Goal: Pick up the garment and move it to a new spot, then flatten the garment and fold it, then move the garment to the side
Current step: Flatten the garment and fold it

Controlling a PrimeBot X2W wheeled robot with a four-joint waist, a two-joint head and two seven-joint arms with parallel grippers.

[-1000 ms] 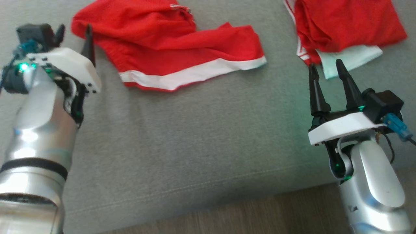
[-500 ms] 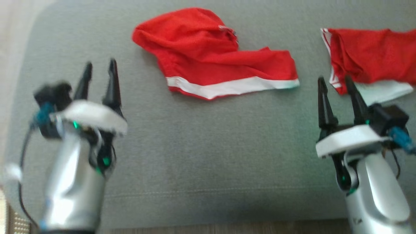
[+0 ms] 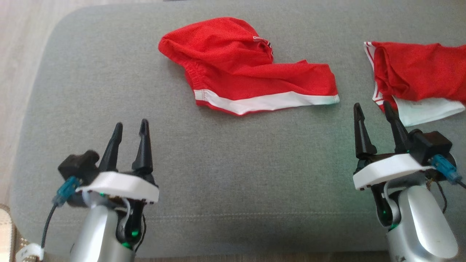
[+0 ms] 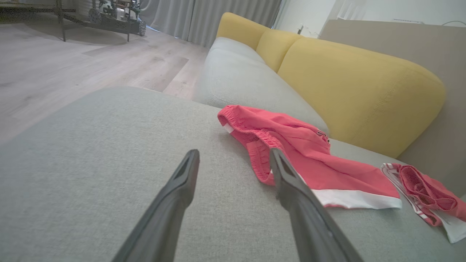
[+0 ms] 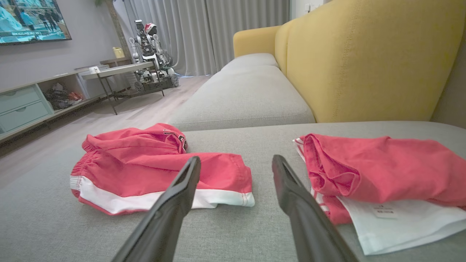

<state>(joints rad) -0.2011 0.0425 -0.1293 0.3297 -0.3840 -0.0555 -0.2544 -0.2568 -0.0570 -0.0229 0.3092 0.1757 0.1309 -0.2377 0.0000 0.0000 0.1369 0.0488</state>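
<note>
- Since a second ago, our left gripper (image 3: 131, 123) has drawn back from the waistband end of the red shorts (image 3: 251, 78) toward the cushion's front-left corner, and our head has swung too.
- We see the shorts crumpled near the back edge of the grey seat cushion (image 3: 233, 174), about mid-width. Their long axis runs left to right, with the white hem facing the front edge.
- Our right gripper (image 3: 372, 104) is nearer, just beside the hem's right end; the left is well apart.
- Both grippers are empty, fingers spread.
- At the cushion's right edge, a second red garment (image 3: 418, 76) lies on a white garment (image 3: 429, 111).
</note>
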